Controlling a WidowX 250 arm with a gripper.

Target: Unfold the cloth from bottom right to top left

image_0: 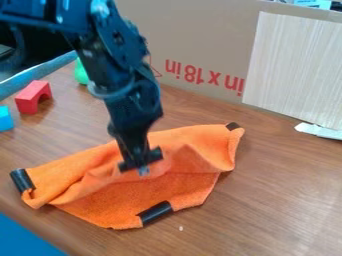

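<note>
Orange cloth point(190, 187) is lying rumpled on the brown wooden table point(267, 210), left of and below the picture's centre. Its long axis is running at a slant, from a black-tabbed end at lower left up to a black-tipped corner at upper right. A broad lower part is pointing down toward the picture's bottom edge, with another black tab point(155, 212) sitting along its lower right edge. Folds are crossing the middle, roughly following that long axis. My gripper point(141, 164) is hanging down over the middle folds; I cannot tell whether I am grasping fabric or holding nothing. Beyond the cloth, at upper left, a red arch block point(33, 96) is standing near a blue block point(5, 119). A cardboard box point(200, 45) is standing behind.
</note>
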